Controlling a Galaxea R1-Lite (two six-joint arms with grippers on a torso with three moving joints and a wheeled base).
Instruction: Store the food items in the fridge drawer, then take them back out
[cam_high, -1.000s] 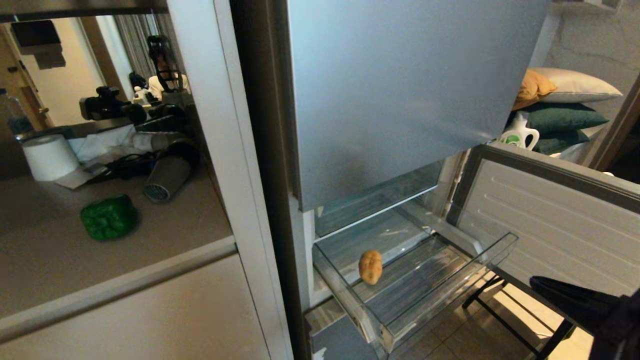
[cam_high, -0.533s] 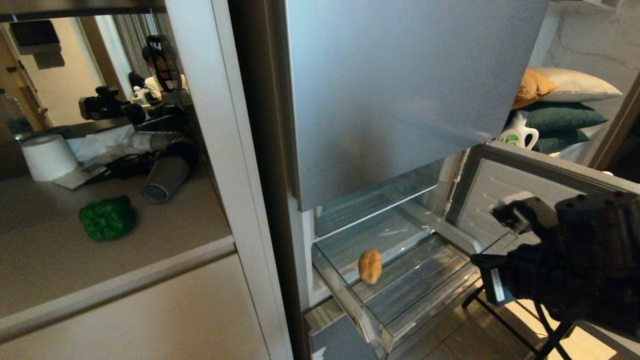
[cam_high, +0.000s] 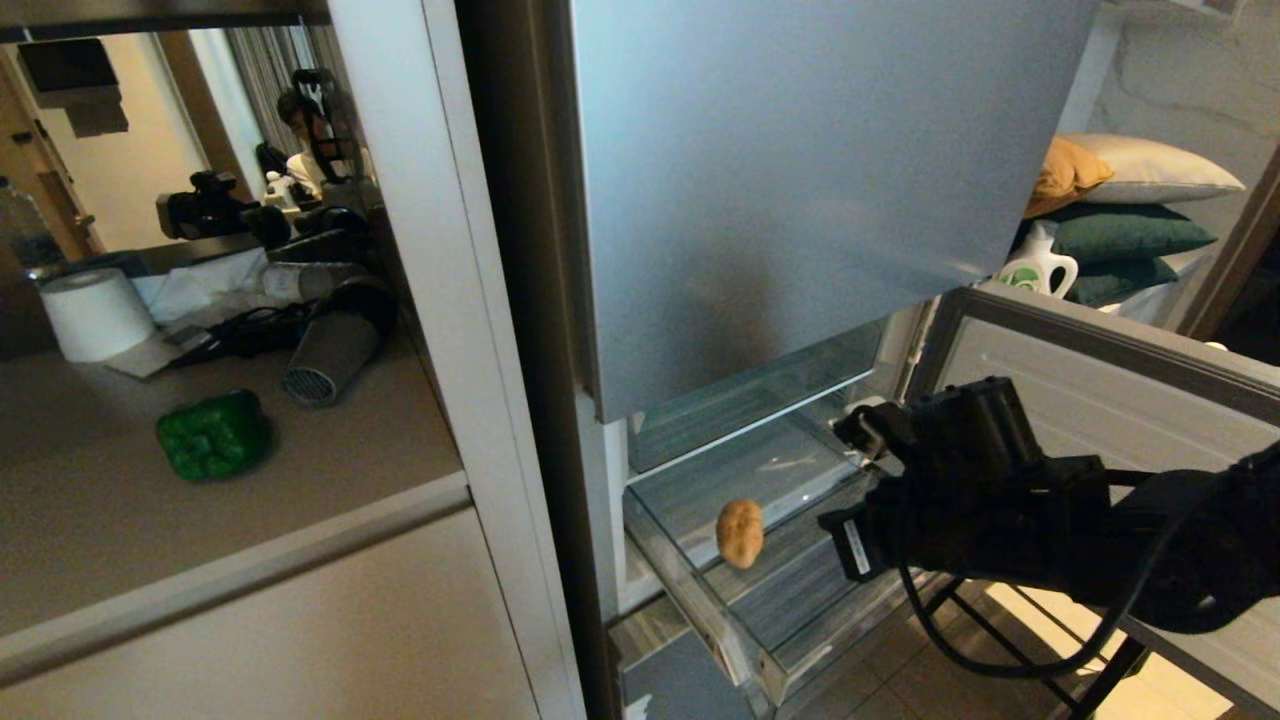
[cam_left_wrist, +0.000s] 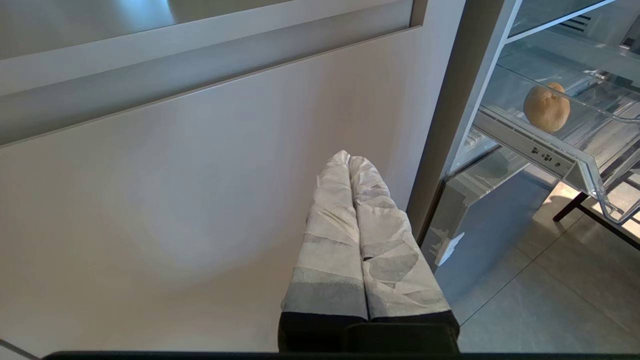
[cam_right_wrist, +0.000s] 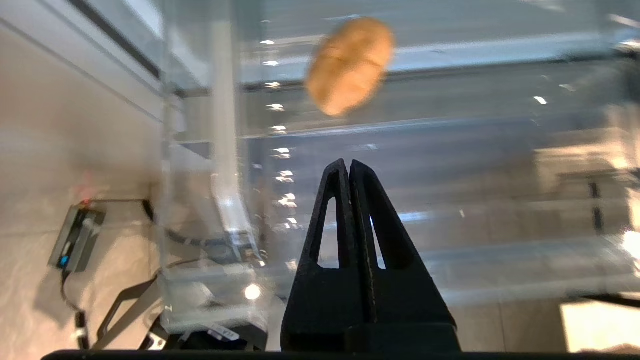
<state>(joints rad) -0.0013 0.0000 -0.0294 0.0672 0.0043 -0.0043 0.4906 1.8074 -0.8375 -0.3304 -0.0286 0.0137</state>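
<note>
A tan potato (cam_high: 740, 532) lies in the pulled-out clear fridge drawer (cam_high: 752, 655), near its left side. The green bell pepper (cam_high: 213, 434) sits on the beige counter to the left of the fridge. My right arm (cam_high: 975, 495) reaches in from the right over the drawer. Its black gripper (cam_right_wrist: 348, 162) is shut and empty, and it points at the potato (cam_right_wrist: 349, 65), a short way off. My left gripper (cam_left_wrist: 348, 156), with white-wrapped fingers, is shut and parked low before the beige cabinet door. The potato (cam_left_wrist: 546, 106) shows there off to the side.
The lower fridge door (cam_high: 1100, 420) stands open on the right, and the silver upper door (cam_high: 800, 200) hangs above the drawer. A paper roll (cam_high: 97, 313) and a hair dryer (cam_high: 335, 350) sit on the counter. Black stand legs (cam_high: 1000, 640) cross the floor under the drawer.
My right arm has swung in from the lower right edge to over the drawer, leftward toward the potato. The potato, pepper and left arm have not moved.
</note>
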